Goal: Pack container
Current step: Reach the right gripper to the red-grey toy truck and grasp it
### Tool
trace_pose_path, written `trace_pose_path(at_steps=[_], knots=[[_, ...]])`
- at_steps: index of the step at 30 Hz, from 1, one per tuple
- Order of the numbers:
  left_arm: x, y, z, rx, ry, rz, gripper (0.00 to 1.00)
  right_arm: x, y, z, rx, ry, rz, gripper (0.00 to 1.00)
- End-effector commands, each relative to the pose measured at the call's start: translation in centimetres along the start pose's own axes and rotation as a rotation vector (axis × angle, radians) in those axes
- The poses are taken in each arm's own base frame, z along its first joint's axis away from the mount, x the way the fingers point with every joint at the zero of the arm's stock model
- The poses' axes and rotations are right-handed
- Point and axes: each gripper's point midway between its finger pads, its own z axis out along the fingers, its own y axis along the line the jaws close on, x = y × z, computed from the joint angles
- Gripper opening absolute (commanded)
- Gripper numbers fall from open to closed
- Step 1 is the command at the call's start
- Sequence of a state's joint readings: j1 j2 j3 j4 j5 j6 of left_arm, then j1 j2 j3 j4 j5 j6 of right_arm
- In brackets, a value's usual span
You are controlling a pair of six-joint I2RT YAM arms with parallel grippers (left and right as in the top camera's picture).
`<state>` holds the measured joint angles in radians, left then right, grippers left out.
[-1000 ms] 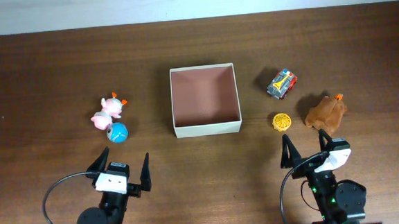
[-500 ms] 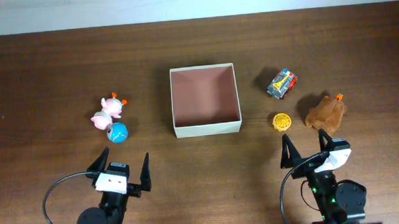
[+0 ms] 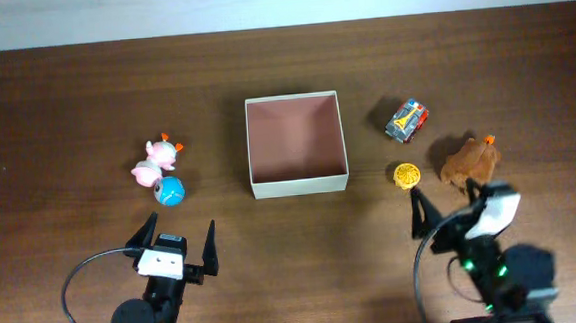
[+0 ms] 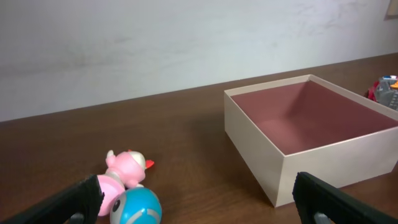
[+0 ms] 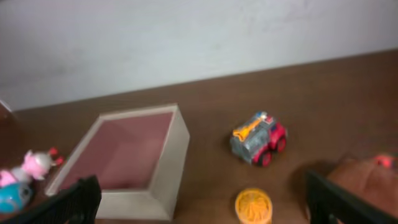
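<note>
The container (image 3: 300, 187) is a square cream-walled box with a pinkish-brown inside, standing empty at the table's middle. It also shows in the left wrist view (image 4: 267, 163) and in the right wrist view (image 5: 169, 169). My left gripper (image 3: 180, 238) is open and empty at the near left, in front of a blue ball (image 3: 171, 191) and a pink toy (image 3: 153, 162). My right gripper (image 3: 445, 212) is open and empty at the near right, just in front of a yellow disc (image 3: 407, 175) and a brown toy (image 3: 468, 160). A toy truck (image 3: 407, 119) lies farther back.
In the left wrist view the pink toy (image 4: 124, 171) and blue ball (image 4: 138, 206) lie close to the left finger. In the right wrist view the truck (image 5: 258, 138), yellow disc (image 5: 253, 205) and brown toy (image 5: 367, 180) lie ahead. A white wall stands behind the table.
My right arm has risen a little; its wrist view is blurred. The left arm and all objects have not moved.
</note>
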<state>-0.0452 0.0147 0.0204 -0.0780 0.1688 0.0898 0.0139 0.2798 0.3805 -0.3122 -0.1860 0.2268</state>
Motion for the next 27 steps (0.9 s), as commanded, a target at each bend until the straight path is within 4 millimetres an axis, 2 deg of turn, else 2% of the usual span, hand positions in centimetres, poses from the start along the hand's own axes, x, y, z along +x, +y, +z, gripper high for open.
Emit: trace_pose_path(at_steps=[1, 4, 7, 9, 11, 13, 15, 17, 20, 23, 27], knots=[[0.0, 0.0, 0.0, 0.002, -0.005, 0.013, 1.00, -6.2, 1.5, 1.1, 0.014, 0.140, -0.014, 0.99], [0.0, 0.0, 0.0, 0.002, -0.005, 0.013, 1.00, -9.4, 1.9, 3.2, 0.047, 0.300, 0.018, 0.99], [0.0, 0.0, 0.0, 0.002, -0.005, 0.013, 1.00, -12.5, 2.7, 6.1, 0.030, 0.388, 0.042, 0.99], [0.0, 0.0, 0.0, 0.002, -0.005, 0.013, 0.99, -13.1, 3.7, 7.9, -0.024, 0.462, 0.071, 0.99], [0.0, 0.0, 0.0, 0.002, -0.005, 0.013, 1.00, -13.0, 3.6, 10.3, -0.032, 0.515, 0.093, 0.98], [0.0, 0.0, 0.0, 0.002, -0.005, 0.013, 1.00, -12.3, 3.8, 12.5, -0.067, 0.552, 0.111, 0.99], [0.0, 0.0, 0.0, 0.002, -0.005, 0.013, 1.00, -10.8, 2.9, 14.8, -0.048, 0.596, 0.132, 0.99], [0.0, 0.0, 0.0, 0.002, -0.005, 0.013, 1.00, -8.7, 0.5, 16.5, 0.091, 0.643, 0.232, 0.99], [0.0, 0.0, 0.0, 0.002, -0.005, 0.013, 1.00, -5.3, -3.1, 17.6, 0.337, 0.707, 0.384, 0.98], [0.0, 0.0, 0.0, 0.002, -0.005, 0.013, 1.00, -2.4, -4.3, 18.7, 0.414, 0.766, 0.439, 0.97], [0.0, 0.0, 0.0, 0.002, -0.005, 0.013, 0.99, -0.1, -5.7, 19.7, 0.540, 0.782, 0.473, 0.98]])
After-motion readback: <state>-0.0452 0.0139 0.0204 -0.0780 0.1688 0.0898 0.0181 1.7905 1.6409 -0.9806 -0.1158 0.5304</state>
